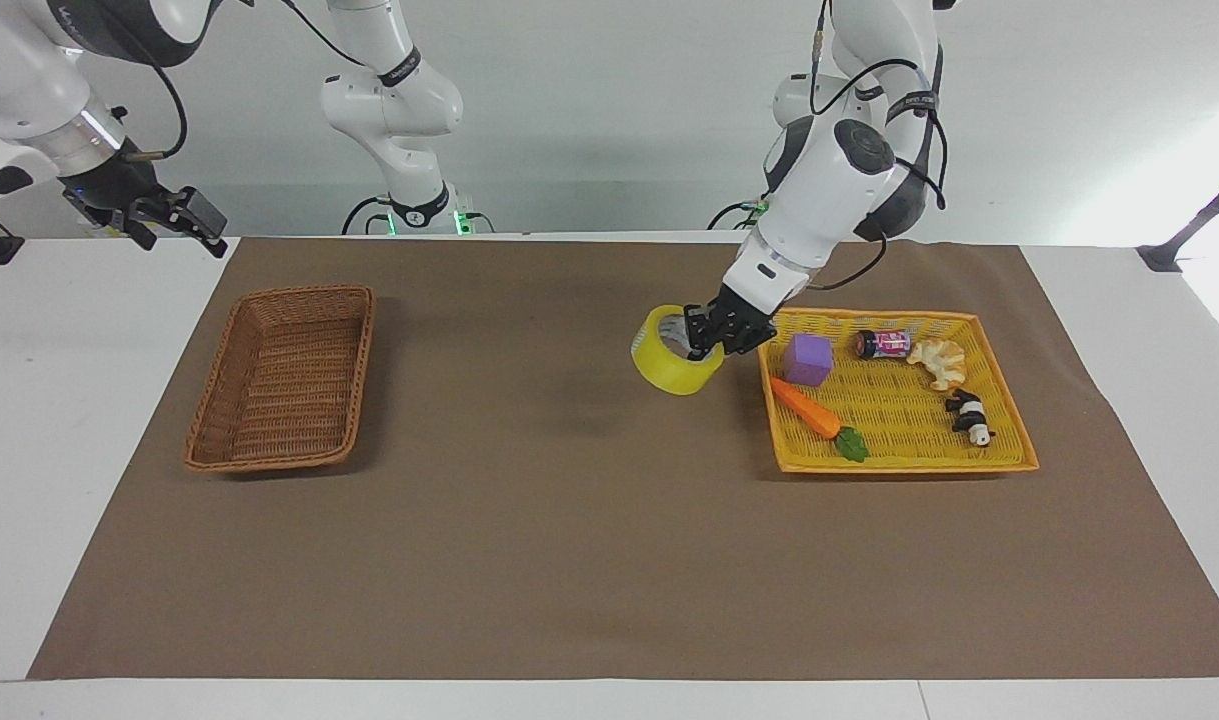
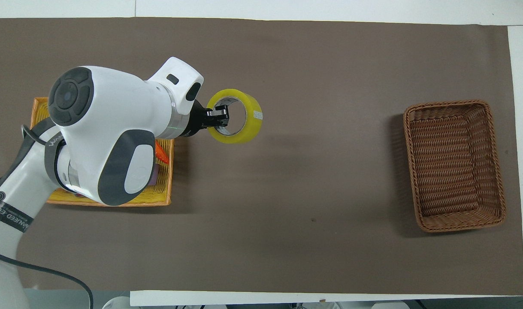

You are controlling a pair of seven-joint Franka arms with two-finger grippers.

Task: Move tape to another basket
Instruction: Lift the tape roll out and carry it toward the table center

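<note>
The yellow tape hangs in the air over the brown mat, just outside the yellow basket. My left gripper is shut on the roll's wall, one finger inside the core. The brown wicker basket lies at the right arm's end of the table with nothing in it. My right gripper waits open above the table's edge near that basket.
In the yellow basket lie a purple block, a carrot, a small can, a croissant and a panda figure. Bare brown mat stretches between the two baskets.
</note>
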